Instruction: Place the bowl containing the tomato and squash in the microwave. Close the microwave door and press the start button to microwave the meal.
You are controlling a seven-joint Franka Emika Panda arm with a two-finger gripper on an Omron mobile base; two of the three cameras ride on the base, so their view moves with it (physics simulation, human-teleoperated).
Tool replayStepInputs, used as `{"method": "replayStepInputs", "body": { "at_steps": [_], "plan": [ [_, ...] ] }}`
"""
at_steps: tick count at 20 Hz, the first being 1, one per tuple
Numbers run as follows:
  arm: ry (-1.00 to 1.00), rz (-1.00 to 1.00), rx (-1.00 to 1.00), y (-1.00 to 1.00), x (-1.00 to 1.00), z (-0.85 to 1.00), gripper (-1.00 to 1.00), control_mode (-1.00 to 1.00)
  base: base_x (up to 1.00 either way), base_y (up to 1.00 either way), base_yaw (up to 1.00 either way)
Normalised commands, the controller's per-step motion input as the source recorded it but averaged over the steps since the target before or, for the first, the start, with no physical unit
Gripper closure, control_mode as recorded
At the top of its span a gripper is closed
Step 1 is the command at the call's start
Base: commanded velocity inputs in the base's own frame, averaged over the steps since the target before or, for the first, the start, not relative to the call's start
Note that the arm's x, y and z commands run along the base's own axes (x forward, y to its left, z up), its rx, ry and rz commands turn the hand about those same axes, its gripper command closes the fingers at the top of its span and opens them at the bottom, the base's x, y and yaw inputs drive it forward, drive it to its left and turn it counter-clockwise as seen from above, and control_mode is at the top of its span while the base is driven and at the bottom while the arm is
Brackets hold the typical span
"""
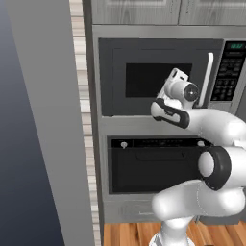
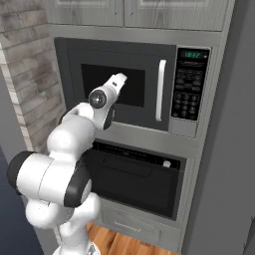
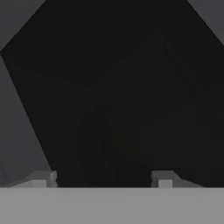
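Note:
The microwave [image 1: 163, 48] [image 2: 119, 47] is built into the cabinet wall. Its dark grey microwave door [image 1: 108, 81] [image 2: 69, 74] stands shut, with the white bar handle [image 1: 209, 72] [image 2: 161, 89] at its right edge. Right of the door is the black keypad panel [image 1: 229, 77] [image 2: 190, 92]. My gripper [image 1: 176, 75] [image 2: 119, 78] [image 3: 103, 180] is up against the door's black window [image 3: 122, 87], its fingertips [image 3: 43, 178] wide apart and open with nothing between them. The bowl, the tomato and the squash are hidden.
A black-fronted oven [image 1: 144, 170] [image 2: 134, 179] sits just below the microwave. Grey cabinets [image 2: 129, 10] run above. A tall grey panel [image 1: 43, 120] stands close on the left, a brick wall [image 2: 30, 74] beside it. Wooden floor [image 1: 129, 233] lies below.

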Motion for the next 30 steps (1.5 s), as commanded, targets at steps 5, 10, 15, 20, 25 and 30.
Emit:
{"method": "replayStepInputs", "body": {
  "at_steps": [5,10,15,20,25,30],
  "plan": [
    [0.0,0.0,0.1,-0.11,-0.71,0.63,-1.0,-1.0,0.0,0.0,0.0],
    [0.02,-0.05,0.13,-0.33,-1.0,0.4,-1.0,-1.0,0.0,0.0,0.0],
    [0.05,-0.14,0.17,-0.61,-0.8,0.02,-1.0,-1.0,0.0,0.0,0.0],
    [0.07,-0.14,0.18,-0.58,-0.24,0.03,-1.0,-1.0,0.0,0.0,0.0],
    [0.01,-0.08,0.21,-0.77,-0.15,0.0,-1.0,-1.0,0.0,0.0,0.0],
    [0.0,-0.15,0.3,-0.67,-0.25,-0.16,-1.0,-1.0,0.0,0.0,0.0]
  ]
}}
